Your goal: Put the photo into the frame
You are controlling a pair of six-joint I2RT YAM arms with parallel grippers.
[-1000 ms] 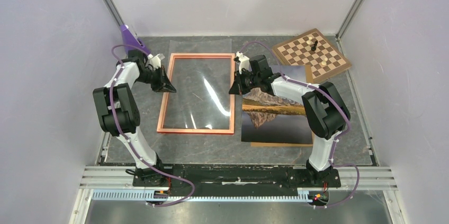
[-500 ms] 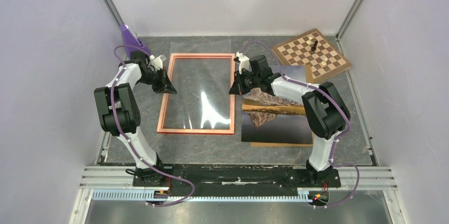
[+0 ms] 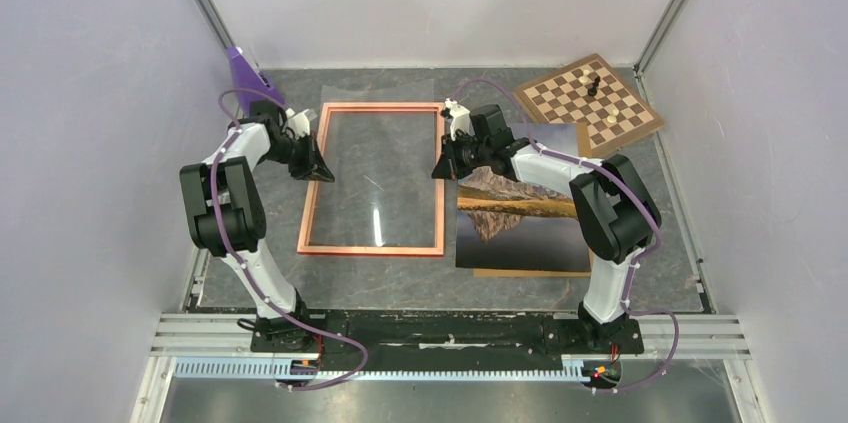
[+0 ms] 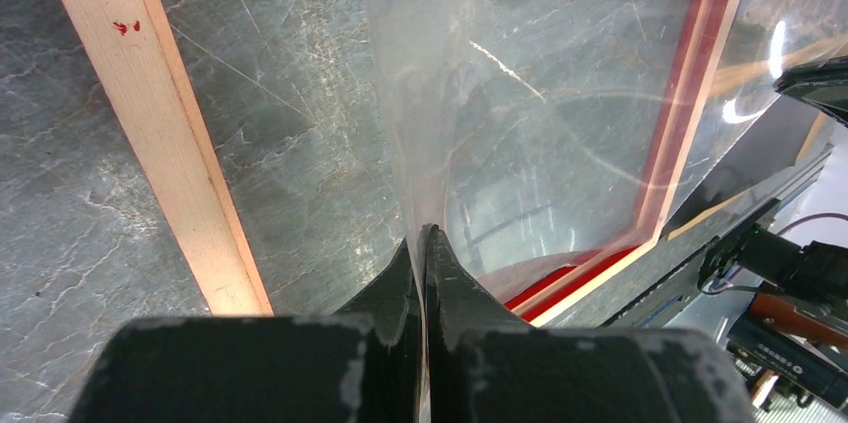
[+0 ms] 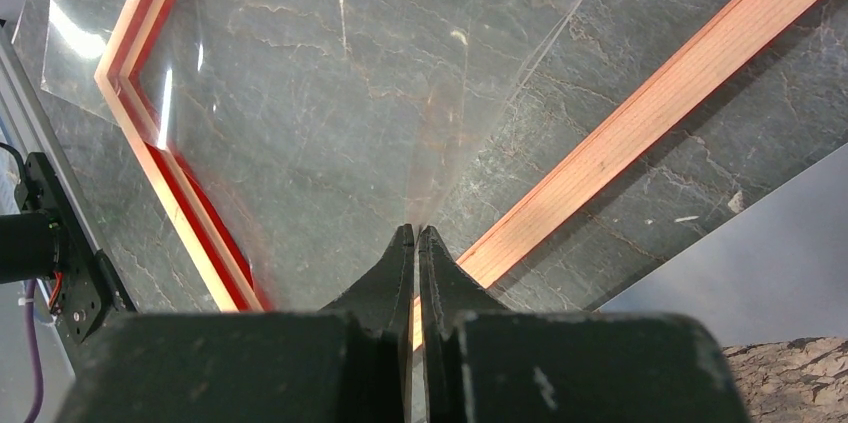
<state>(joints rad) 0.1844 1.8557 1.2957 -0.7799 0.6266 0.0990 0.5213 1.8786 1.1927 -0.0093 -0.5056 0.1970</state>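
Glare on the clear sheet (image 3: 380, 178) has shrunk since a second ago, so it's probably flattening; left jaws and right jaws each clamp an opposite edge of it over the frame (image 3: 370, 248); lower both ends level, corners inside the rails; frame's opening shows only bench (image 3: 400, 283) through the sheet; photo (image 3: 520, 218) lies face up just right of it.

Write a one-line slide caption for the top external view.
The left hand and right hand pinch opposite edges of a clear sheet over the orange-red frame; the mountain photo waits alongside.
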